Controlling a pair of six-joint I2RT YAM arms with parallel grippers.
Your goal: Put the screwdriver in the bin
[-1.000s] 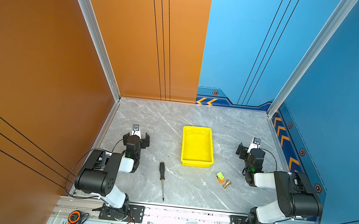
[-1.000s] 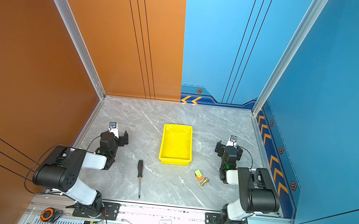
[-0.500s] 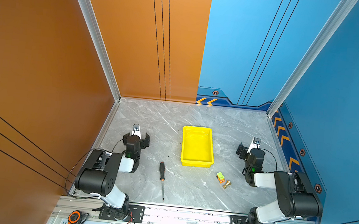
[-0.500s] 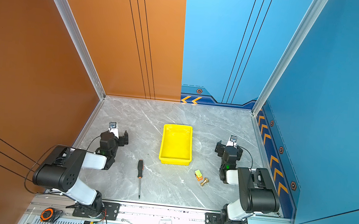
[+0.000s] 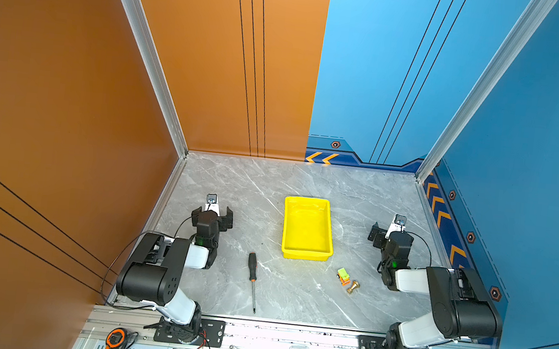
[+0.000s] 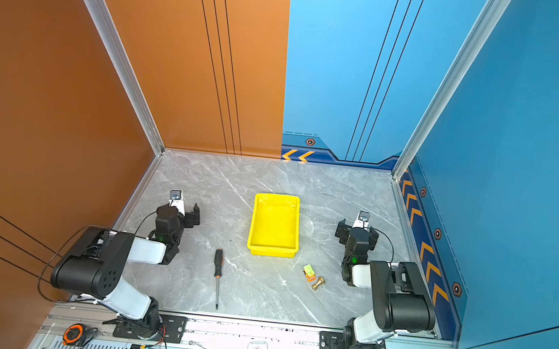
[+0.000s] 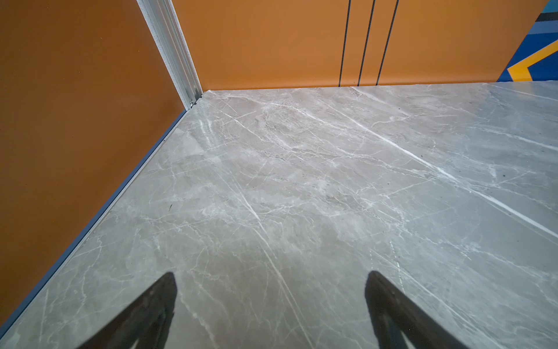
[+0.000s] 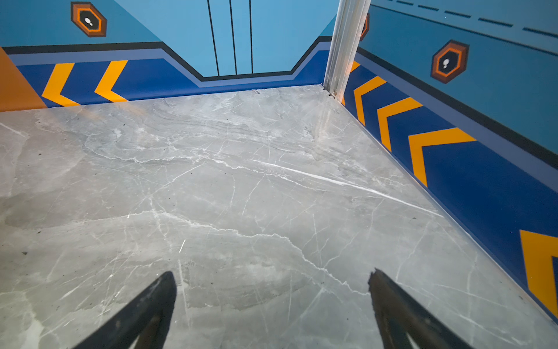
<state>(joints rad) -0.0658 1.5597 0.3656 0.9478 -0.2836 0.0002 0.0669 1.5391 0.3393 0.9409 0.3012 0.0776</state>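
1. Screwdriver (image 5: 252, 279): flat on the table (image 5: 293, 297), lower centre in both top views, outside the bin; left gripper (image 7: 270, 275) further left, jaws wide, empty.
2. Bin (image 5: 305, 255): centre; interior shows bare yellow floor only.
3. Right gripper (image 8: 271, 272): jaws wide, empty, cropped at lower frame edge.

right gripper (image 8: 271, 272) fingers (image 8: 145, 314) spread wide, dark tips low over the grey marble table (image 8: 241, 181), only stone showing between them. Ahead: metal corner post (image 8: 344, 45), blue walls (image 8: 271, 30) with orange chevrons (image 8: 434, 142) along the base, a hexagon badge (image 8: 449, 62) on each wall
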